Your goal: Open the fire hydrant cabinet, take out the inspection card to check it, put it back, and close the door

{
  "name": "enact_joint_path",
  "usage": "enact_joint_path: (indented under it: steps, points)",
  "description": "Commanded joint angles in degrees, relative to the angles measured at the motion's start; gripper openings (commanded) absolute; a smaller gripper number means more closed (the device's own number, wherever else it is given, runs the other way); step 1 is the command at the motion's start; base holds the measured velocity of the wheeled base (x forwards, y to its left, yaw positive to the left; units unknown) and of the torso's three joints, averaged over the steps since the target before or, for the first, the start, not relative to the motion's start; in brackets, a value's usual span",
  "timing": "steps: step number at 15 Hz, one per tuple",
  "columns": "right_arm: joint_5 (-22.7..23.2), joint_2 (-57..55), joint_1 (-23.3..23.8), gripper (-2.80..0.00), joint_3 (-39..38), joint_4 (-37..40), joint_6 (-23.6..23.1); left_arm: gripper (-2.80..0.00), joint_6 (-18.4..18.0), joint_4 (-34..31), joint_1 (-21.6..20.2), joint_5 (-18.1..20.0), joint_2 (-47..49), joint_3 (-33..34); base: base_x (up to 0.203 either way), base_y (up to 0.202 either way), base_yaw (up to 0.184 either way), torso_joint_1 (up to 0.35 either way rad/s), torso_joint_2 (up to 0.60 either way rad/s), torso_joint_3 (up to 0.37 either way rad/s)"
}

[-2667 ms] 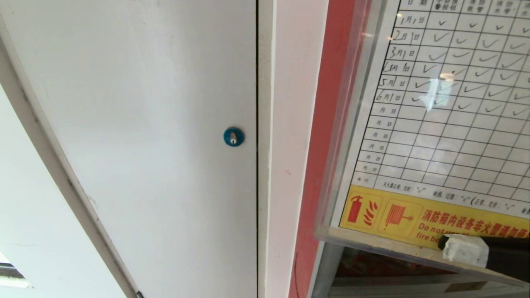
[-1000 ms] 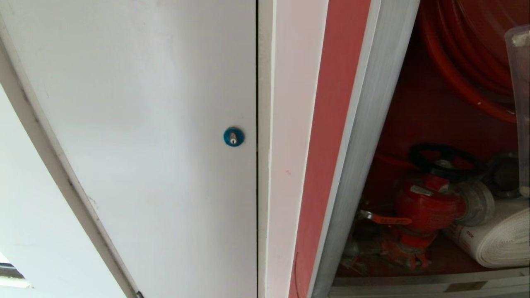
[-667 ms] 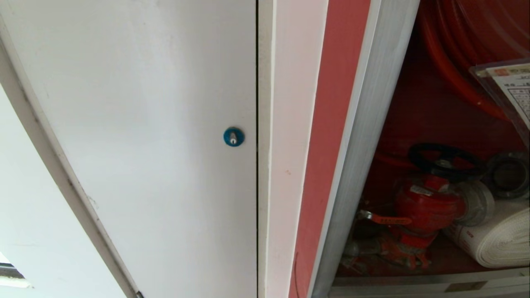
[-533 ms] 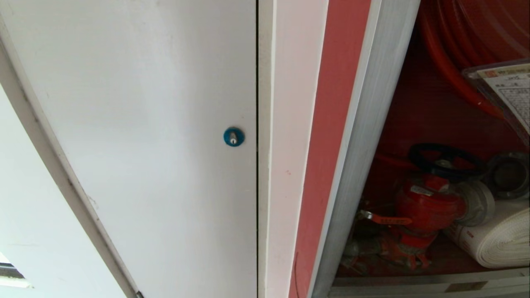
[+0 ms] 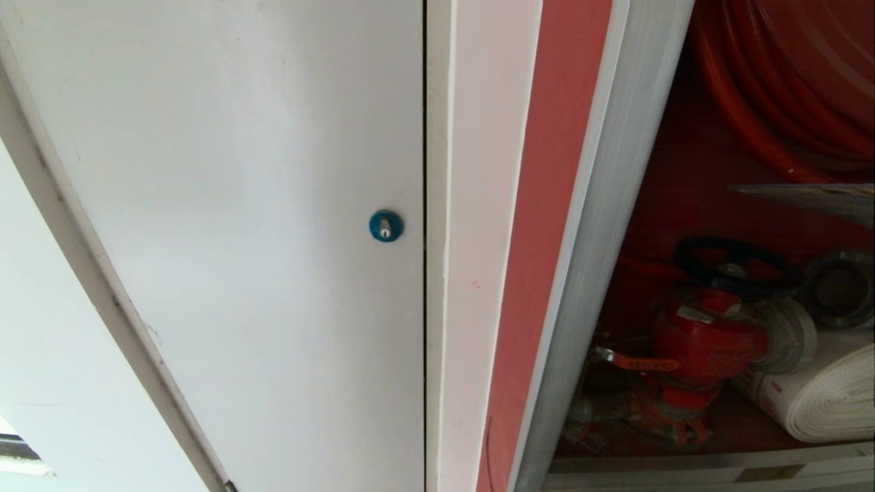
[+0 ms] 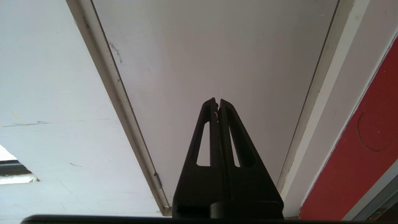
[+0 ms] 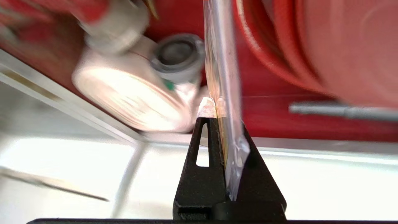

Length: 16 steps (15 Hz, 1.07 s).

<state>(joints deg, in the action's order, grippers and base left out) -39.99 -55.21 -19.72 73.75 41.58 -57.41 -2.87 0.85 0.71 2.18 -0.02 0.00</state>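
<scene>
The right gripper (image 7: 216, 107) pinches the card (image 7: 222, 71) by one end, its fingers pressed together on the clear sleeve; the card runs straight out from the jaws, edge-on to the wrist camera. In the head view the card (image 5: 810, 195) shows only as a thin grey sliver, near level, at the right edge of the open cabinet (image 5: 601, 205), above the valve (image 5: 704, 342) and below the reel (image 5: 779, 82); the gripper itself is outside that view.

The step in hand looks like putting the card back; to do it well, keep the pinch firm, hold the card flat as it goes in past the reel, and let go only once it rests inside the cabinet; a loose grip would let the slick sleeve slip.

The left gripper (image 6: 218, 104) is parked with fingers pressed together and empty, facing the white panel (image 5: 239, 205).
</scene>
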Motion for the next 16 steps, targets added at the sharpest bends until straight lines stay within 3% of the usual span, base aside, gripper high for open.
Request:
enact_joint_path:
  steps: [1, 3, 5, 7, 10, 12, 13, 16]
  points:
    - [-0.06, -3.72, 2.54, -2.80, 1.76, 0.25, -4.07, -2.80, -0.03, 0.03, 0.00, 0.02, 0.02, 0.70, 0.000, 0.000, 0.000, 0.000, 0.00, 0.000]
    - [1.79, -5.45, 4.94, -2.80, 1.91, 0.10, -6.51, -2.80, -0.03, 0.03, 0.00, 0.02, 0.02, 0.70, 0.000, 0.000, 0.000, 0.000, 0.00, 0.000]
    - [6.82, -6.68, 8.13, -2.80, 1.94, -0.08, -7.33, -2.80, -0.03, 0.03, 0.00, 0.02, 0.02, 0.70, 0.000, 0.000, 0.000, 0.000, 0.00, 0.000]
    - [15.19, -7.60, 13.43, -2.80, 1.92, -1.67, -10.09, -2.80, -0.03, 0.03, 0.00, 0.02, 0.02, 0.70, 0.000, 0.000, 0.000, 0.000, 0.00, 0.000]
    - [28.47, -10.29, 27.20, -2.80, 1.71, -7.15, -16.05, -2.80, -0.03, 0.03, 0.00, 0.02, 0.02, 0.70, 0.000, 0.000, 0.000, 0.000, 0.00, 0.000]
    - [38.76, -12.39, 33.68, -2.80, 1.53, -9.94, -20.48, -2.80, -0.03, 0.03, 0.00, 0.02, 0.02, 0.70, 0.000, 0.000, 0.000, 0.000, 0.00, 0.000]
    - [41.24, -13.42, 34.46, -2.80, 1.62, -10.58, -21.56, -2.80, -0.03, 0.03, 0.00, 0.02, 0.02, 0.70, 0.000, 0.000, 0.000, 0.000, 0.00, 0.000]
    - [42.74, -14.66, 34.78, -2.80, 0.95, -13.66, -22.48, -2.80, -0.03, 0.03, 0.00, 0.02, 0.02, 0.70, 0.000, 0.000, 0.000, 0.000, 0.00, 0.000]
